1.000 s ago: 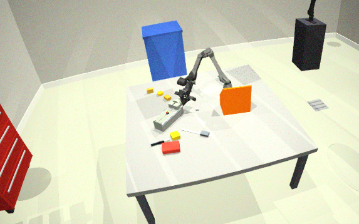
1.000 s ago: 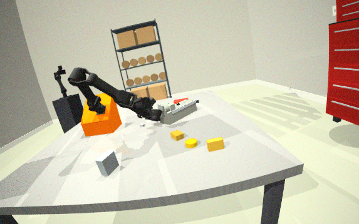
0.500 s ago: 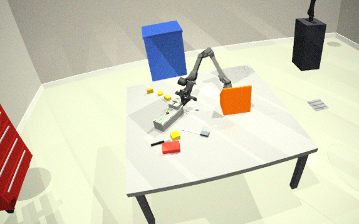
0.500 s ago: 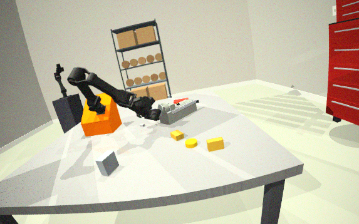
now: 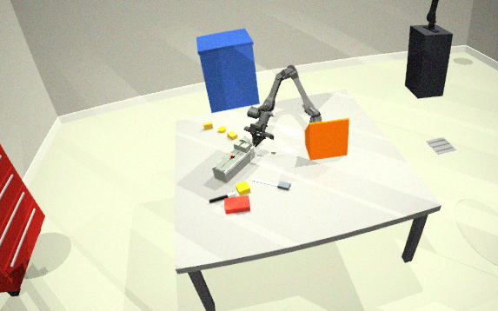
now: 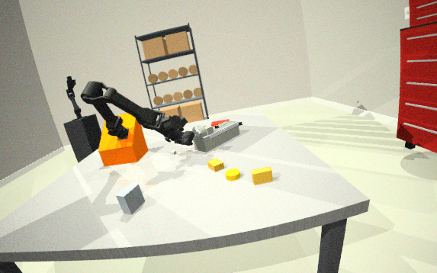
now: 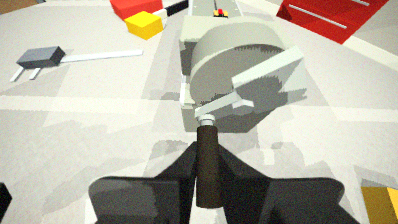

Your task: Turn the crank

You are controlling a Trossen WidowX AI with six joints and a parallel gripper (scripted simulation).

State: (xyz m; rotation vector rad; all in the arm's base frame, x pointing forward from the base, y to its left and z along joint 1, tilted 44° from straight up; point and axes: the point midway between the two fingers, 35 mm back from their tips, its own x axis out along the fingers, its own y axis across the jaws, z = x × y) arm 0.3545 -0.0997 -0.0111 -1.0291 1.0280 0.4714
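Observation:
The grey-green machine is a long box with a rail on the table and a round crank housing at the end near the arm. A pale crank arm points to the lower left in the wrist view and ends in a dark handle. My gripper is shut on that handle. The slide's red pointer shows small on the machine's top. The brass zero marks are too small to tell apart, so its level against them cannot be told.
Yellow blocks lie behind the machine. A yellow block, a red block and a grey-headed tool lie in front of it. An orange block stands by the arm's base. A grey block stands near the table edge.

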